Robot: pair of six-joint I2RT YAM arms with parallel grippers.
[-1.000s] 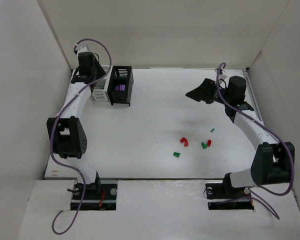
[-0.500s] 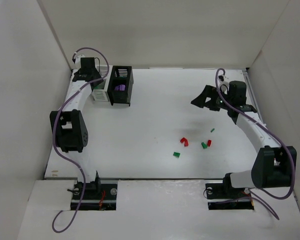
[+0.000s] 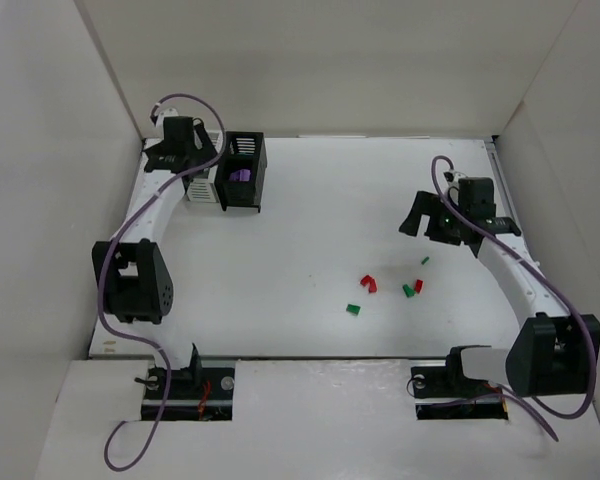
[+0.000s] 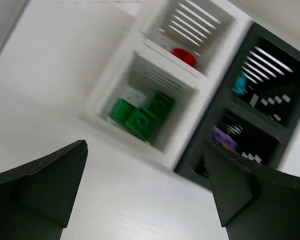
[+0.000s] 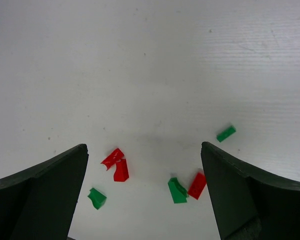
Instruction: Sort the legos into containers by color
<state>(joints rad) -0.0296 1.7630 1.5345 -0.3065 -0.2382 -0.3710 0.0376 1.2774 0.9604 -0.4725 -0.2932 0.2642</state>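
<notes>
Found two small square slatted plastic boxes joined side by side at the far left corner of the white table (image 3: 280,230): a white slatted box (image 4: 112,82) and a black slatted box (image 4: 217,107), each split into two compartments. Counted several tiny green plastic bricks (image 4: 142,115) in one white compartment and a tiny red brick (image 4: 184,56) in the other. Spotted a teal brick (image 4: 239,85) and a purple brick (image 4: 222,137) in separate black compartments. Noted the left black two-finger gripper (image 4: 145,145) poised over these boxes, released, fingers wide apart, grasping nothing.

Found the right black two-finger gripper (image 5: 144,146) likewise released and empty, above loose bricks lying between the table's middle and its right edge. Saw a pair of red bricks (image 5: 121,171) touching each other and a lone green brick (image 5: 96,198) just beside them. Saw a second green brick (image 5: 177,190) touching a third red brick (image 5: 196,185). Made out a small green piece (image 5: 226,133) lying apart, nearest the right edge.
</notes>
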